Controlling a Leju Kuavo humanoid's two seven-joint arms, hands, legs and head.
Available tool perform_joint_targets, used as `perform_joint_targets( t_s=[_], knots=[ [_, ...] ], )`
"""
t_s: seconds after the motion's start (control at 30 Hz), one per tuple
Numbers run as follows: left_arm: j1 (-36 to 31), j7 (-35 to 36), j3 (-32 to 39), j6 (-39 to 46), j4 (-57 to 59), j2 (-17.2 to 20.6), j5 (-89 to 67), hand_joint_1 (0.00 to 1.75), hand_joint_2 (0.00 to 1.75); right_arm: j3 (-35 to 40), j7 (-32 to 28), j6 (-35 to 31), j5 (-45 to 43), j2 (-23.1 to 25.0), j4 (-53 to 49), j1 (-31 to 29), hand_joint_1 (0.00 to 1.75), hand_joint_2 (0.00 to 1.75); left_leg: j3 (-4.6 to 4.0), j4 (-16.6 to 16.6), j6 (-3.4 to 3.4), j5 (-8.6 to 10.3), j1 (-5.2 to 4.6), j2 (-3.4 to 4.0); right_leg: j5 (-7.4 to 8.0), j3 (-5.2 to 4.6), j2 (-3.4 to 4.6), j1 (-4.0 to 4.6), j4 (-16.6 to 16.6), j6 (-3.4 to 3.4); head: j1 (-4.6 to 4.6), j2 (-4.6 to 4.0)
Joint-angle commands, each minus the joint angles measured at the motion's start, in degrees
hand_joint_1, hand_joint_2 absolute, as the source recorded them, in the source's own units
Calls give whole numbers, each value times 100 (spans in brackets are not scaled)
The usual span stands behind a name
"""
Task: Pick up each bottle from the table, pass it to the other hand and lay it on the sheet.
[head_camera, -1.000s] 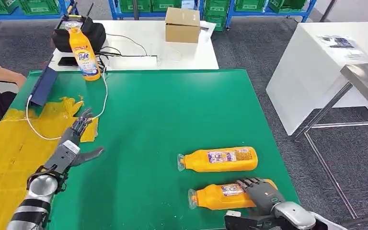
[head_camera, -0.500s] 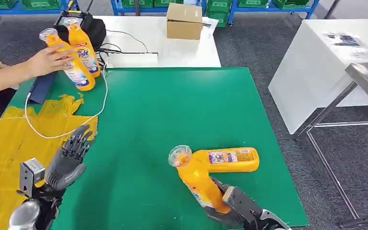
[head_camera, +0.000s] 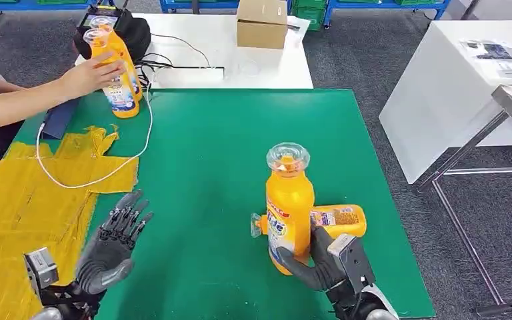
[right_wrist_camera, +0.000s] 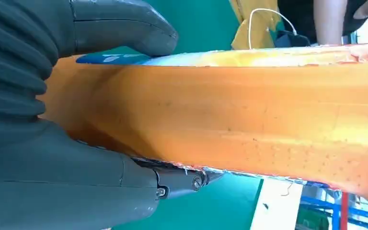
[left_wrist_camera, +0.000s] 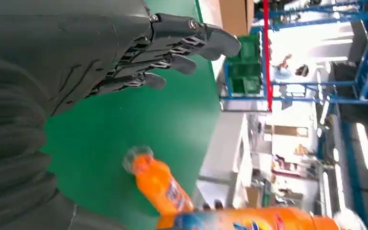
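Head view shows the right hand (head_camera: 323, 263) near the front edge of the green counter (head_camera: 213, 167), grasping the lower part of an orange bottle (head_camera: 289, 210) that stands upright in it. The thumb wraps the base from the left side, and the fingers behind the bottle are hidden by it. I cannot tell if the bottom of the bottle touches the counter or is lifted above it. A second orange bottle (head_camera: 337, 220) lies on its side just behind the held one, with the neck end partly covered by it.

In the right wrist view the held bottle (right_wrist_camera: 239, 120) is very close and cut off at the picture's edge, so the label is hard to read; the grey thumb presses on its body.

The left hand (head_camera: 110, 243) is raised over the counter near the edge of the yellow sheet (head_camera: 20, 200), released, with the fingers spread and nothing in it. The left wrist view also shows its fingers (left_wrist_camera: 182, 45) apart above the green surface.

At the far left corner a person's hand (head_camera: 90, 75) holds one of two standing orange bottles (head_camera: 117, 73); these overlap, so their outlines are difficult to separate. A white cable (head_camera: 117, 167) crosses from there onto the sheet.
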Motion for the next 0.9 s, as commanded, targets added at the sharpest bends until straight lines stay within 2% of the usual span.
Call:
perform_joint_targets(
  t_s=[0.03,0.23,0.33,0.57,0.8,0.9],
  knots=[
    [-43,82,-675,-100,-184,49,177,0,175,593,159,-162,284,186,573,-351,175,175,7,-10,24,6,-14,-11,2,0,17,-8,0,-28,-2,0],
    [-43,82,-675,-100,-184,49,177,0,175,593,159,-162,284,186,573,-351,175,175,5,-8,21,6,-14,-8,1,1,12,-9,1,-21,-2,0],
    [-192,104,-845,-165,-64,54,239,0,175,1087,443,-280,840,93,862,-595,175,175,3,-6,20,6,-12,-8,2,0,10,-8,1,-18,-2,0],
    [-630,235,-1100,61,353,-10,156,0,175,2454,785,-147,1542,320,1570,-1683,175,175,3,-15,29,16,-22,-4,8,-12,25,-16,5,-31,-2,0],
    [-674,19,-1243,320,373,58,-566,0,175,3325,985,58,1541,288,1773,-2283,175,175,3,-11,26,18,-20,-6,5,-14,21,-14,22,-28,0,0],
    [-717,-10,-1347,386,401,103,-796,0,175,3364,1025,156,1543,174,1748,-2461,175,175,3,-15,33,20,-29,-13,3,-17,20,-22,25,-34,-2,0]
  ],
)
